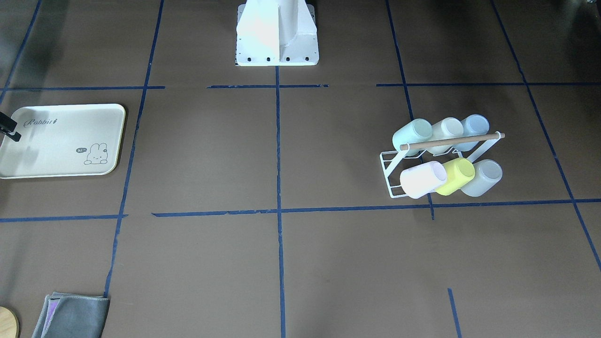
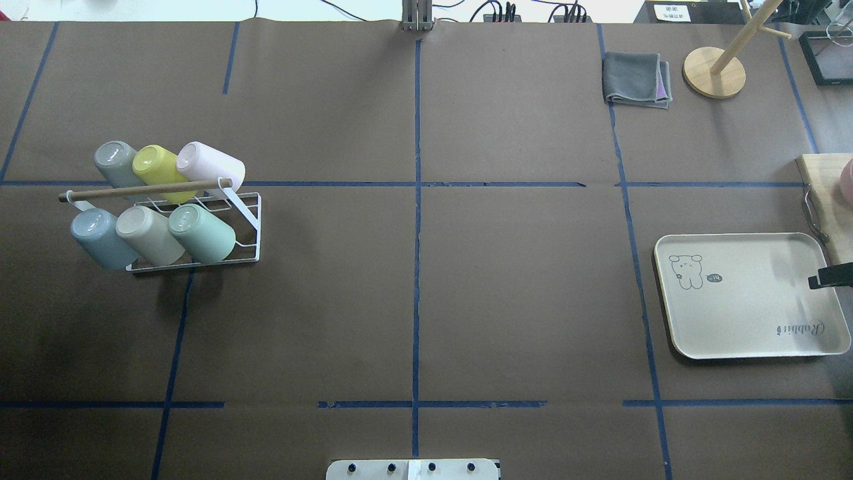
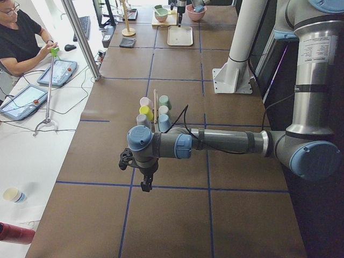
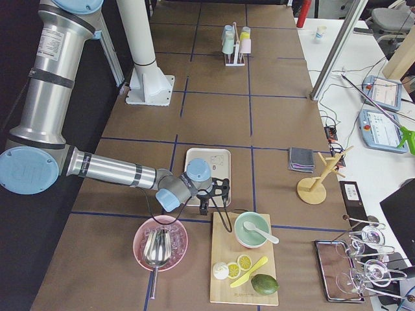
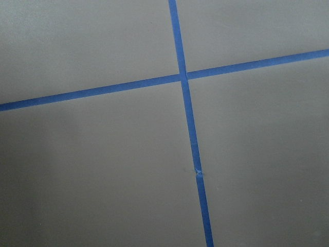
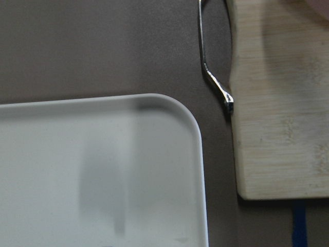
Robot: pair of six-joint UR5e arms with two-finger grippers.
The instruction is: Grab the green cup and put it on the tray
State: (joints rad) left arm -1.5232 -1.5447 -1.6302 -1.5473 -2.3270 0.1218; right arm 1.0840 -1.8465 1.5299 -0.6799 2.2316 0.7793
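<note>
On the brown-covered table [image 2: 520,300], the cream tray [image 2: 746,320] lies at the robot's right end and the white wire rack [image 2: 250,220] at its left end, well apart. The green cup [image 2: 202,233] sits tilted in the rack's row nearer the robot, at the end toward the table's middle, just beside a beige cup [image 2: 148,235]. The right gripper [image 2: 823,279] hangs over the tray's outer edge and the left gripper [image 3: 144,183] over a blue tape cross [image 5: 182,77]; both are spread wide open.
</note>
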